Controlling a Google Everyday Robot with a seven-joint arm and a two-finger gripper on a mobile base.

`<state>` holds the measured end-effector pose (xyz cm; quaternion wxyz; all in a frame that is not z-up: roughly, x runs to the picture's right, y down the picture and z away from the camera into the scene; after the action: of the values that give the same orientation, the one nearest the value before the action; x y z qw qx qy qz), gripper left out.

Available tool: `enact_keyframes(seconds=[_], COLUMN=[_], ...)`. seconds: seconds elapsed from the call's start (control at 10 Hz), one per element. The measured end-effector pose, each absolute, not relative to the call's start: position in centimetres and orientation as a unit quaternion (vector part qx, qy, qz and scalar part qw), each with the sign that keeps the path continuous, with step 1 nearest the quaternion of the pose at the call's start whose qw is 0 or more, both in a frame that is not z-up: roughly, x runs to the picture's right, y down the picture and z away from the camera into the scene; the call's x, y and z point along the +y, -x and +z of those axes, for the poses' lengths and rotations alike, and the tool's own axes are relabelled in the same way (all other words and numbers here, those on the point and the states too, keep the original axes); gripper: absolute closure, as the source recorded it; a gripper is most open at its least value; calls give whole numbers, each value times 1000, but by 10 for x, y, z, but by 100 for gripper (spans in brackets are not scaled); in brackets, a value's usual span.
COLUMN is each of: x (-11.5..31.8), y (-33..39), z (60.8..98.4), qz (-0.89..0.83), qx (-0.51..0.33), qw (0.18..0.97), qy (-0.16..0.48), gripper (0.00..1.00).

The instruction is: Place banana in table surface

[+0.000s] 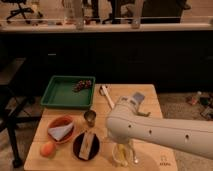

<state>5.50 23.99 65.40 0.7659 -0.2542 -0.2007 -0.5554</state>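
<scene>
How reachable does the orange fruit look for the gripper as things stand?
Probably yes. The gripper is well above the front edge of the table surface, by the banana; the orange fruit lies uncovered at the front left, with only the dark plate between them.

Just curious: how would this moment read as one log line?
hand: well above table surface, front edge | banana: at hand | placement: cannot confirm

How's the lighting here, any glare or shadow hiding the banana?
Camera view: table evenly lit, no glare; the room behind is dark. The arm covers part of the table's front; the gripper sits under it at the front edge, the pale banana showing there, partly hidden.
</scene>
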Motion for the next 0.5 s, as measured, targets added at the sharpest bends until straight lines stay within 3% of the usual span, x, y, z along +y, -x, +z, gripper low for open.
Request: enact_keyframes(seconds=[0.5], x=[244], y=[-60], z=[667], qz=[-546], qx=[-214], qw=[766], qy=[264], gripper=[21])
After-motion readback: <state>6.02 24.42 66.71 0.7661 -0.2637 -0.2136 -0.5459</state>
